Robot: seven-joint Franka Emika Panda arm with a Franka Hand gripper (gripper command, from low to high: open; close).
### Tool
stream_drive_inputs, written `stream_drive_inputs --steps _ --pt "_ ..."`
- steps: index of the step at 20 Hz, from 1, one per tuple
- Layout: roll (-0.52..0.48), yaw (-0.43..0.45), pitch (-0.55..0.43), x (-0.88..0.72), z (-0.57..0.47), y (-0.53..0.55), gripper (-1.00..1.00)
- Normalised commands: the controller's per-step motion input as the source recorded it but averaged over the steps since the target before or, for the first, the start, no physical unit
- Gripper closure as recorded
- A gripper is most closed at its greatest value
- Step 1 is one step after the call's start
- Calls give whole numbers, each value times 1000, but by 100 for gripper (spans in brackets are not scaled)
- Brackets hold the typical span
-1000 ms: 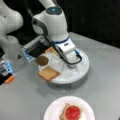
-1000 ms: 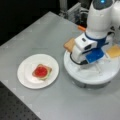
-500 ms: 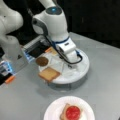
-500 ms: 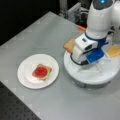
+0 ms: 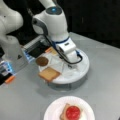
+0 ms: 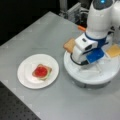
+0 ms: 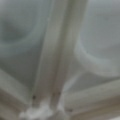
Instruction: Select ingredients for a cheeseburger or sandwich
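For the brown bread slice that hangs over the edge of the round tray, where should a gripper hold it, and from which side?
Probably best at the corner of the bread slice that juts past the round tray's rim, coming from outside the tray, toward a front view's bottom left. The slice lies flat and thin, so only this overhanging part lets fingers go above and below. The gripper is low over the tray's middle.

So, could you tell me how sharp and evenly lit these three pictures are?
Both front views are soft but readable, evenly lit, with a dark backdrop; the plate and tray cast faint shadows. The wrist view is heavily blurred, only pale tray dividers up close; the gripper is not distinguishable there.
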Motion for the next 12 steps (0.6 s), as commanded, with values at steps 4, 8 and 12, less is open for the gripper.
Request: stream_drive_inputs --steps 4,8,12 --pt "72 86 15 31 -28 299 -100" --pt "62 67 29 28 -28 317 -100" --pt "54 -27 40 -2 -38 329 -100"
